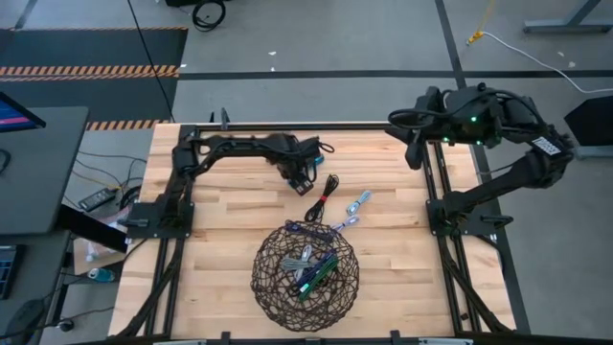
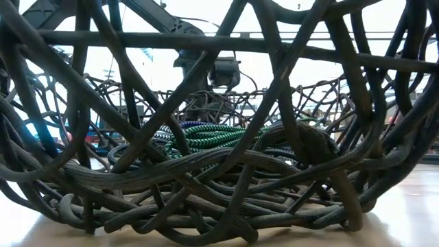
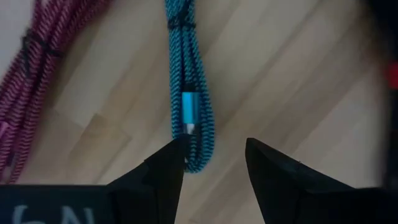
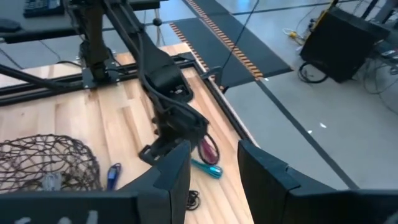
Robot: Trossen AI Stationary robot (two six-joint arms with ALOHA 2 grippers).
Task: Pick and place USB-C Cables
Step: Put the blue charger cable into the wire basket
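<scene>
So we had the left gripper (image 1: 305, 179) down low over the counter (image 1: 220, 249) near its back edge, jaws parted to a moderate gap and holding nothing. In the left wrist view its two dark fingers (image 3: 163, 177) sat right at the end of a teal cable (image 3: 189, 93), the looped tip just beside one finger, though we couldn't tell if it was actually touching. A maroon cable (image 3: 34, 74) lay on the wood just beside the teal one.

From above, a black cable (image 1: 322, 196) was stretched out on the wood next to that gripper, and two light blue cables (image 1: 356, 204) lay a bit further toward the right side, one of them close to the basket (image 1: 278, 287) rim. The round wire-mesh basket sat at the front middle of the counter with a few bundles already inside, including a green cable (image 2: 206, 136) that showed through the mesh in the low view.

The right gripper (image 4: 211, 168) was parked up high off the back right corner, jaws partly open and empty, looking across at the left arm.
</scene>
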